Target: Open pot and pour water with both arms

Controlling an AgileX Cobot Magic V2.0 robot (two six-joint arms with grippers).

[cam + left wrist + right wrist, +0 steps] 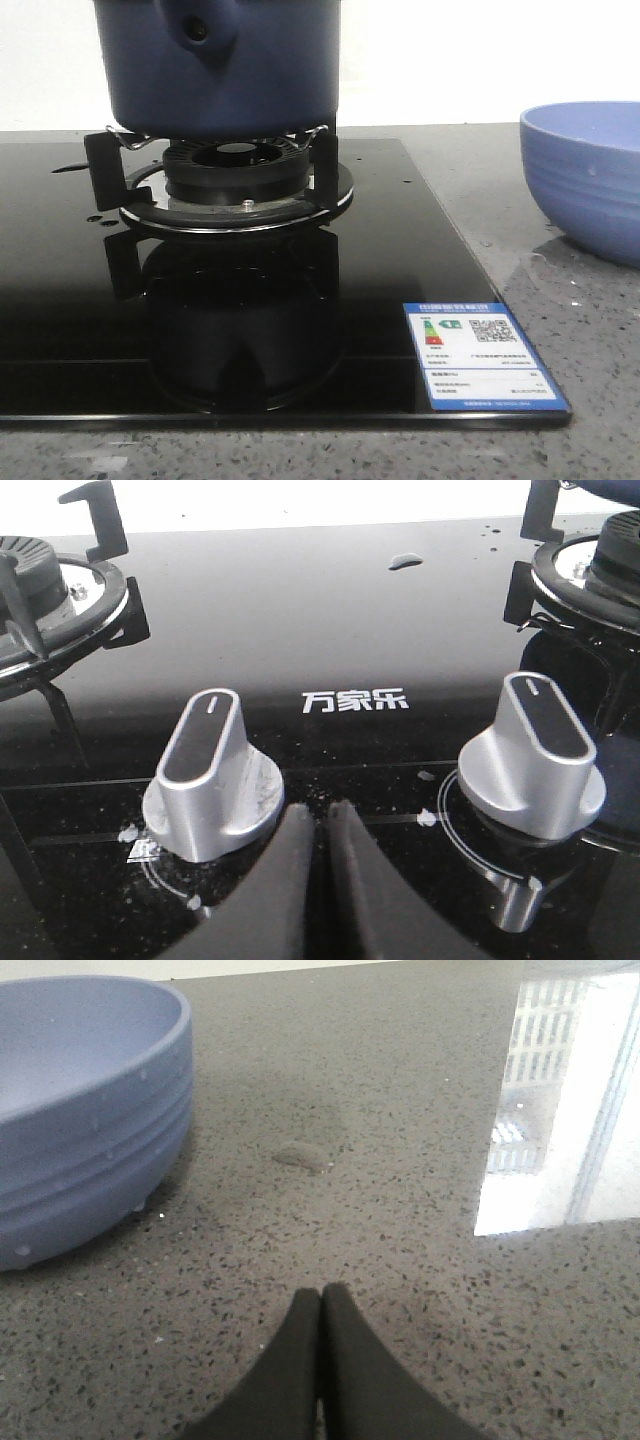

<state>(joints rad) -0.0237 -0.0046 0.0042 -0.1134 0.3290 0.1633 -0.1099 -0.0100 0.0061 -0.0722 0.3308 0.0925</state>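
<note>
Front view: the pot (220, 75) sits on the burner (235, 180) of the black hob (400, 250), its top cut off by the frame; a paler bowl (590, 175) stands on the grey worktop (600, 340) off to the right. No claw shows here.
Left wrist view: left claw (322, 825) is closed, tips touching, gripping nothing. It hangs low over the hob between two silver knobs (212, 775), with one knob (530, 755) on either side.
Right wrist view: right claw (321, 1305) is pressed shut and empty, low over bare worktop. The bowl lies ahead of it, off to one side and apart.
</note>
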